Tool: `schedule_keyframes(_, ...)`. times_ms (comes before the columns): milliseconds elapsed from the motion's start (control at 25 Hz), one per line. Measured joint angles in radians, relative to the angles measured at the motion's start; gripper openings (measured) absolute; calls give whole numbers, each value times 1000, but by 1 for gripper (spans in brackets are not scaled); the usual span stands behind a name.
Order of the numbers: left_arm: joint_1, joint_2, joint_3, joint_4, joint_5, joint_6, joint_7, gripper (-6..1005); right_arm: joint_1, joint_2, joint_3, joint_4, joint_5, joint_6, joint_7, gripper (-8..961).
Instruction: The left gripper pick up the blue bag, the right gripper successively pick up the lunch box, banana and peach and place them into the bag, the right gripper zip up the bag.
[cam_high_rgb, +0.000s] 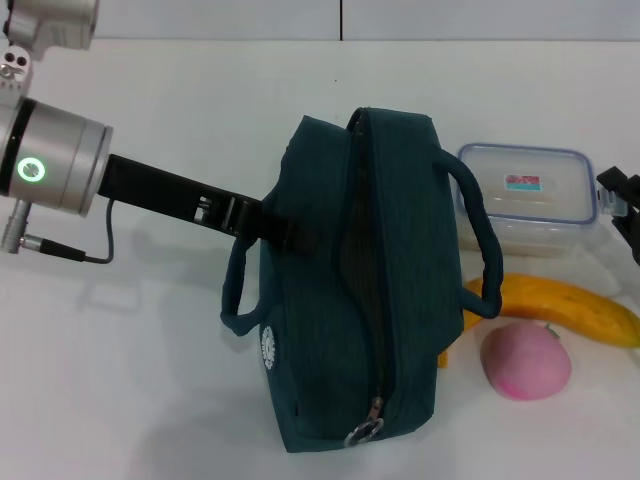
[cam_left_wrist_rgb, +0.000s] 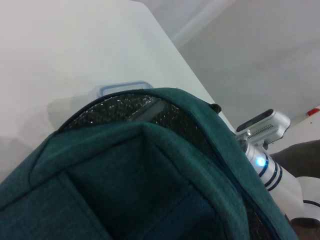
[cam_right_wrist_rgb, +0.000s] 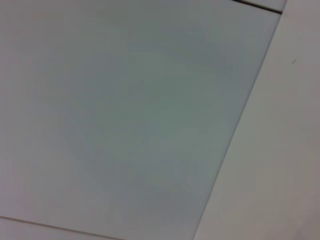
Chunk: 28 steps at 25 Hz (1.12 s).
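The blue bag (cam_high_rgb: 345, 290) stands mid-tabletop (cam_high_rgb: 150, 350), its top zipper partly undone so the dark lining shows through the slit, the ring pull (cam_high_rgb: 365, 432) at the end nearest the tabletop's front edge. The left gripper (cam_high_rgb: 285, 232) reaches in from the tabletop's left side and meets the bag at its left handle (cam_high_rgb: 240, 290); its jaws seem pressed on the strap or fabric there, though the bag hides the contact and I cannot tell for certain. The lunch box (cam_high_rgb: 528, 195) sits toward the right edge, just behind the banana (cam_high_rgb: 560, 305), whose near end disappears behind the bag. The peach (cam_high_rgb: 526, 361) lies just in front of the banana. The right gripper (cam_high_rgb: 622, 200) barely shows at the right edge beside the lunch box; its jaws cannot be judged.
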Motion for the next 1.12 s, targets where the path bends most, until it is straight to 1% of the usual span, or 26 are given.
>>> schedule_keyframes(200,1,-1,0,0,0,1,-5,37,4,1,5,-2,1,14,3,212)
schedule_keyframes(440,1,-1,-1,0,-1,1,-13,38,12,1,11,8,5,13,11,94)
schedule_keyframes(520,1,-2,-1,0,-2,1,-14,38,13,1,13,10,10,9,56,94)
schedule_keyframes(560,1,-3,-1,0,-2,1,-15,38,13,2,13,11,9,9,122,94)
schedule_keyframes(600,1,-3,-1,0,-2,1,-15,38,13,2,13,11,9,9,122,94)
schedule_keyframes(880,2,-5,-1,0,-4,1,-16,38,7,2,13,26,8,0,294,95)
schedule_keyframes(1120,2,-6,-1,0,-4,1,-16,38,4,2,13,31,9,-18,401,96)
